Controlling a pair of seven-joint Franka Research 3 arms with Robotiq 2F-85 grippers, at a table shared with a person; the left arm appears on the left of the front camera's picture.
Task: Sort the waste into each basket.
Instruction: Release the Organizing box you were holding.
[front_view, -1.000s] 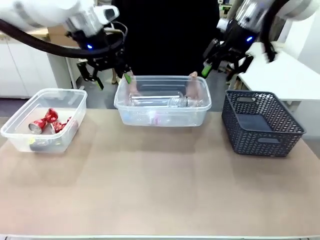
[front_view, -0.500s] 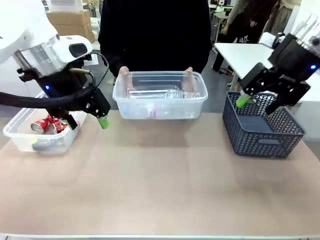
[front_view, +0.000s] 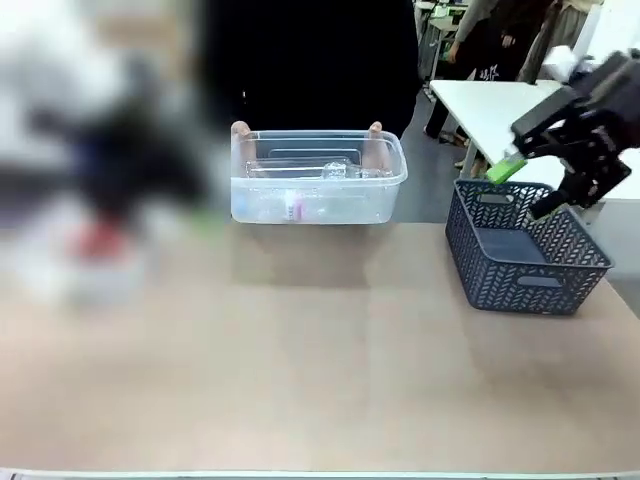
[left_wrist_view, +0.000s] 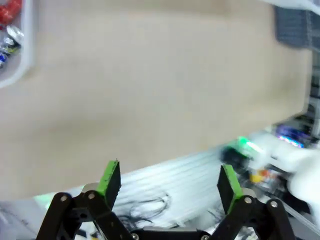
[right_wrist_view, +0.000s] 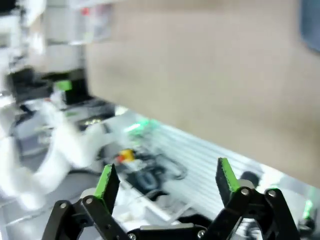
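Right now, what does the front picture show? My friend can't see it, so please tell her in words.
A person's hands hold a see-through tub with clear plastic bottles inside, at the far edge of a brown table. At the right, the right gripper, open, hangs over a dark lattice basket. The left side is a blur with a red smudge.

Front view across table (front_view: 320, 380); wrist views downward.
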